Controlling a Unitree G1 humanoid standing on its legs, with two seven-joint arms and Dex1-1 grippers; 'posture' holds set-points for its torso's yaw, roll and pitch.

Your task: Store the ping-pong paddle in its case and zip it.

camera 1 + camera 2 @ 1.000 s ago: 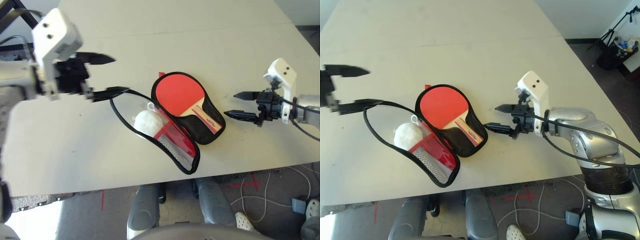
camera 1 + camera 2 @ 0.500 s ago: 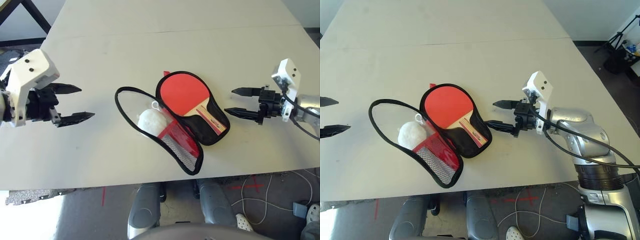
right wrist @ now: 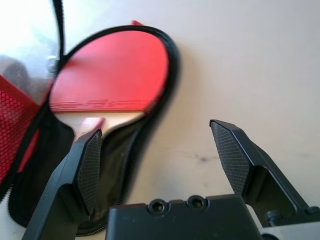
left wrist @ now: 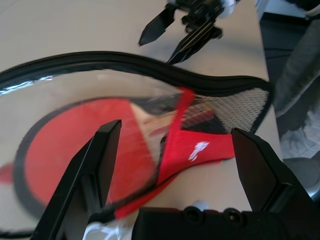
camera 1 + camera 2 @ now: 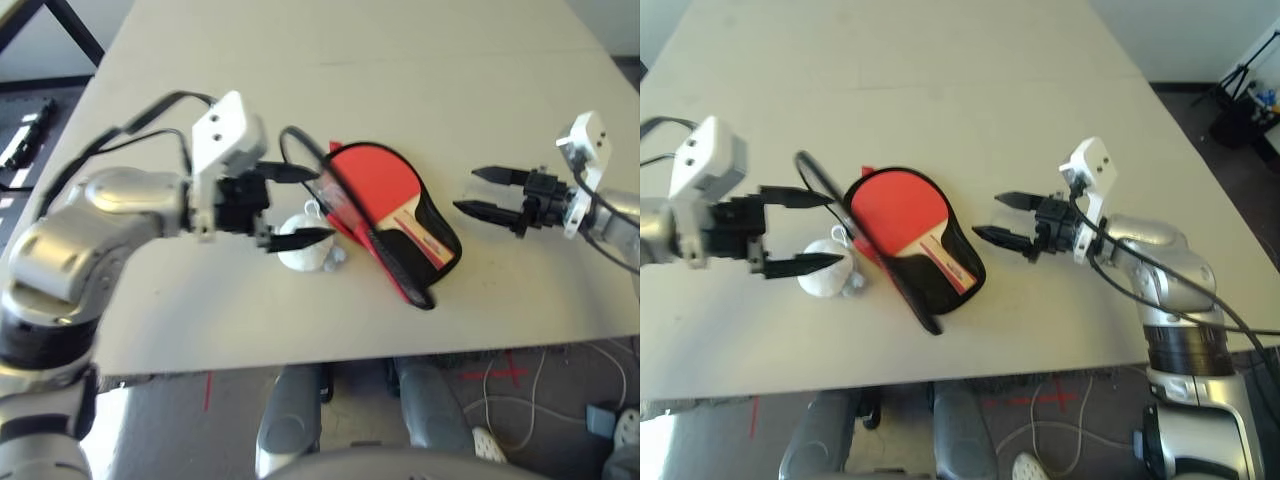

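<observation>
At frame centre the paddle (image 5: 375, 185) lies in the half-closed case (image 5: 425, 255) on the counter (image 5: 420, 60). Left gripper (image 5: 300, 205), fingers apart, reaches level at its raised flap; right gripper (image 5: 488, 192), fingers apart, points level from the right. The white logo is unreadable.

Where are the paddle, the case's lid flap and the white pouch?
ping-pong paddle (image 5: 902, 210), right eye view, red face.
case's lid flap (image 5: 372, 232), left eye view, raised zipper edge.
white pouch (image 5: 303, 250), left eye view, its body.
</observation>
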